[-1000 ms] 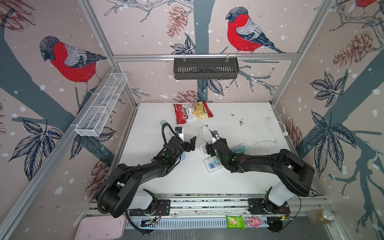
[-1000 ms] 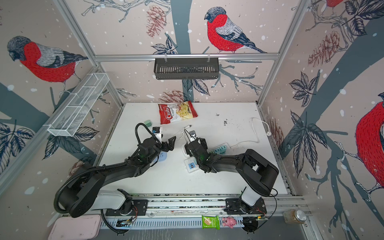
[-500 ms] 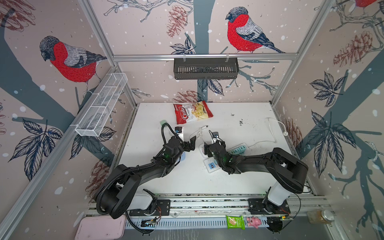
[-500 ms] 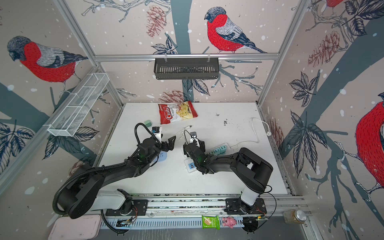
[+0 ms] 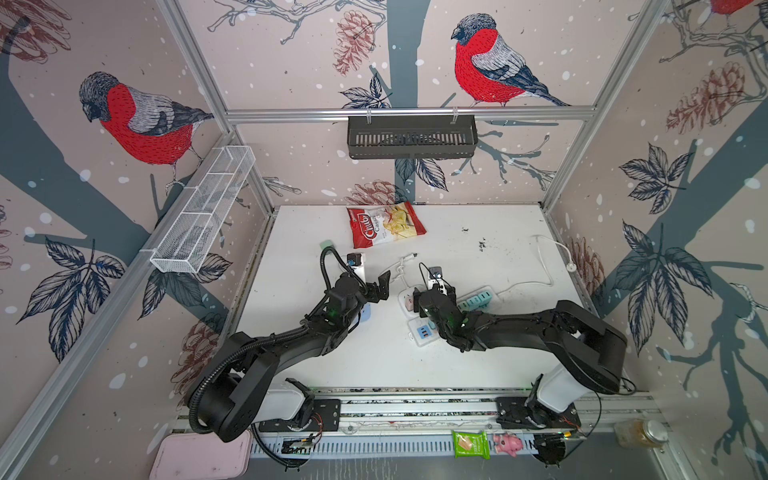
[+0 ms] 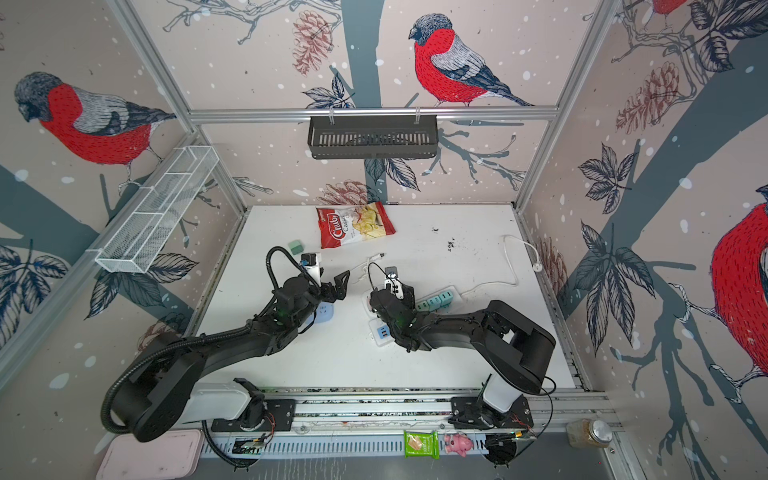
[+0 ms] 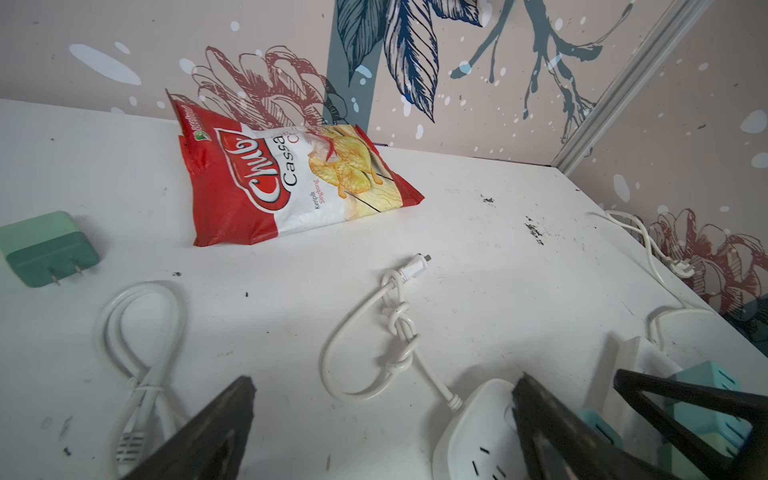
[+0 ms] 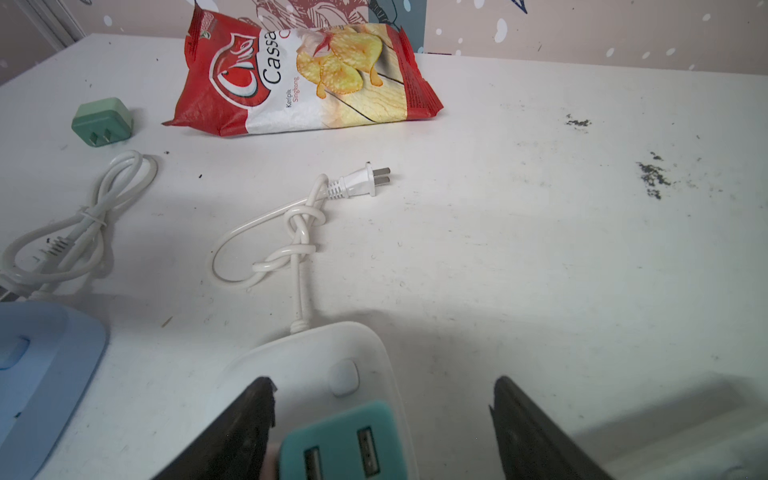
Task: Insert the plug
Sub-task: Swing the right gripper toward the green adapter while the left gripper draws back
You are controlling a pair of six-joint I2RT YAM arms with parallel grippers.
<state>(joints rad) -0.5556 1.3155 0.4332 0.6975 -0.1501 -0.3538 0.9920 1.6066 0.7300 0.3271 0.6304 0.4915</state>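
A teal plug [image 8: 345, 440] with two USB slots stands on the white power strip [image 8: 316, 361], just in front of the strip's round button. My right gripper [image 8: 380, 419] is open around it: one finger is close beside the plug, the other well clear of it. In both top views the right wrist covers the plug over the strip [image 5: 405, 299]. My left gripper [image 7: 382, 415] is open and empty, raised over the table beside the same strip [image 7: 478, 424], and it shows in a top view [image 5: 380, 286] left of the strip.
The strip's knotted white cord ends in a two-pin plug [image 8: 361, 180]. A green adapter [image 5: 327, 245] and a chips bag [image 5: 384, 224] lie further back. A blue strip [image 8: 41, 374] lies beside, and a strip with several teal adapters [image 5: 478, 299] to the right, with its white and blue end [image 5: 422, 332] in front.
My right wrist has shifted slightly toward me over the white strip, and its jaws have widened a little. The left arm has stayed still.
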